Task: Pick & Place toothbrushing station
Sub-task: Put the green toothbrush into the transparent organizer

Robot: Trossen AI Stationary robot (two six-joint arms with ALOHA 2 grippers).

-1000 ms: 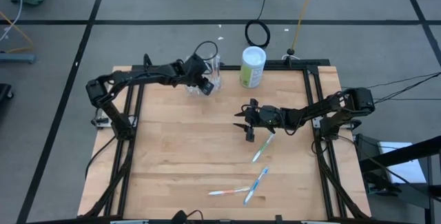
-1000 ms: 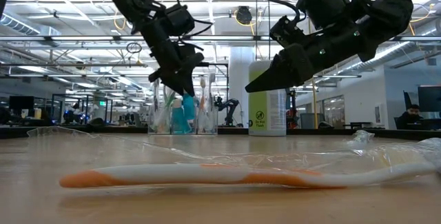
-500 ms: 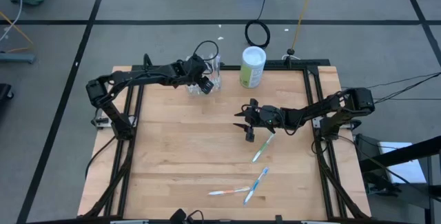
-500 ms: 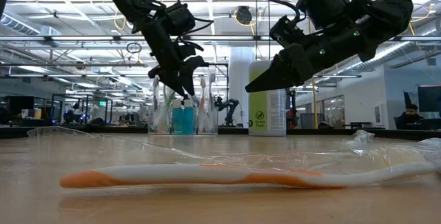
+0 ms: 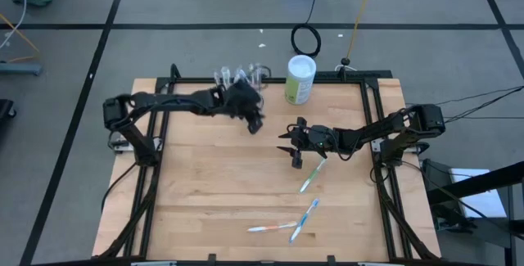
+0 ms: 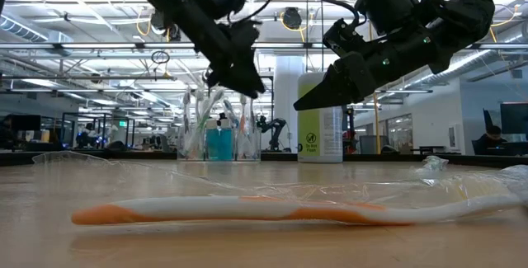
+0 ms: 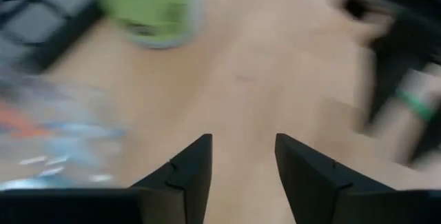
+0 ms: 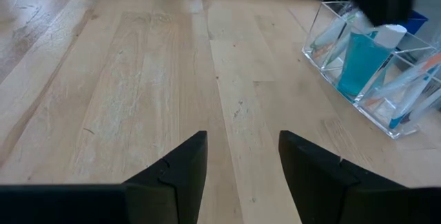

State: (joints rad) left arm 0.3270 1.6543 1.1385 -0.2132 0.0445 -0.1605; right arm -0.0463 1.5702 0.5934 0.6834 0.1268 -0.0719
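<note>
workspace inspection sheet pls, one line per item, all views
surface: wooden table, black frame.
job's things: clear holder at the far edge, toothbrushes and a blue tube inside; loose toothbrushes nearer the front.
clutter: white-and-green canister beside the holder.
grippers: left gripper open, empty, just off the holder; right gripper open, empty, above the loose toothbrushes.
cables: coil and leads on the floor.
surroundings: open workshop hall, a seated person far right.
</note>
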